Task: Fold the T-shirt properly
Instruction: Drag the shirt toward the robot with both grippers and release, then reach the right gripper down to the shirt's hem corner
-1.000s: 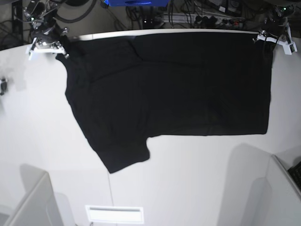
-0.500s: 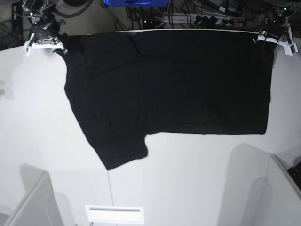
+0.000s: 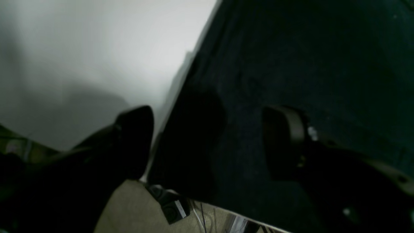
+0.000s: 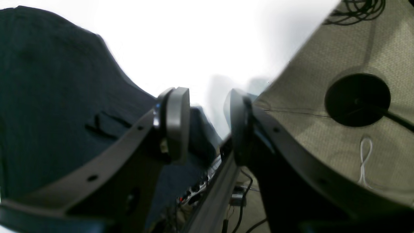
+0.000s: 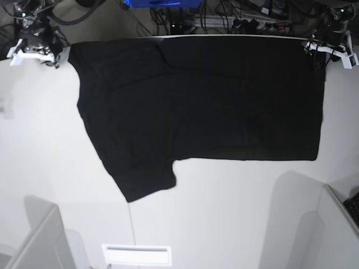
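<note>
Since the earlier base frames the right gripper (image 5: 35,47) has slid out past the shirt's far corner toward the table edge, and the collar-side corner it was on now lies flat. Left gripper (image 5: 328,49) has barely shifted position at the opposite far corner.

Shirt (image 5: 207,106) lies spread on the white table (image 5: 224,213), plain black side up, no print showing. Its long edge runs along the far table edge. One sleeve (image 5: 147,180) juts toward the near side. The bottom hem is straight on the left-arm side.

Right wrist view: right gripper (image 4: 207,123) has its fingers (image 4: 176,123) parted with a clear gap, nothing between them. Shirt (image 4: 48,97) lies off to one side, apart from the pads. Table edge and cables on the floor show beyond.

Left wrist view: left gripper (image 3: 207,142) has its fingers (image 3: 136,129) spread wide. One finger is over bare table (image 3: 81,48), the other over the cloth. Shirt (image 3: 307,64) edge runs between them. Dark and blurred here, so I cannot tell whether the pads touch the cloth. No fabric looks pinched.

Base view: both grippers sit at the far corners, well apart, with the shirt's full width between them.
</note>
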### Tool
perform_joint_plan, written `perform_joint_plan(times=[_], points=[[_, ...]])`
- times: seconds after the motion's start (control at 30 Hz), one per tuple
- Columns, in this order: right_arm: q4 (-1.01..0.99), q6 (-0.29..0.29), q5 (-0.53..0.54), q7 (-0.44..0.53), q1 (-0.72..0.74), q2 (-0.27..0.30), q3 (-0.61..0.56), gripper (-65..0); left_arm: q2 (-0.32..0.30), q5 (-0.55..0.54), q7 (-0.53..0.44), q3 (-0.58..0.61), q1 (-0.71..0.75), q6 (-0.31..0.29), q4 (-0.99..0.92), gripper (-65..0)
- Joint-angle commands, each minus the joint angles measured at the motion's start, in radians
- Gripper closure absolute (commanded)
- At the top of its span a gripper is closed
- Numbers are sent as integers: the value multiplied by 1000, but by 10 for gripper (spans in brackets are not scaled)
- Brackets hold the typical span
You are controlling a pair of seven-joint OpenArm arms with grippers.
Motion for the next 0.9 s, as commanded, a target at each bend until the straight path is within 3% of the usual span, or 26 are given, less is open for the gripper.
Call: perform_joint_plan(times=[0.0, 0.23, 0.47, 0.7, 0.87], points=[[20, 6, 9, 27, 22, 36, -1, -197, -19, -14, -33, -52, -8, 4, 48, -512], [13, 3, 3, 20, 140, 120, -56, -197, -29, -14, -33, -208, -34, 4, 171, -512], [16, -14, 3, 22, 182, 130, -93, -197, -39, -13, -30, -208, -48, 4, 184, -510], [-6, -14, 3, 25, 291, 174, -263, -197, -44, -13, -30, -174, -68, 4, 187, -510], [-136, -14, 3, 27, 429, 232, -394, -197, -42, -13, -30, -162, -68, 4, 189, -510]])
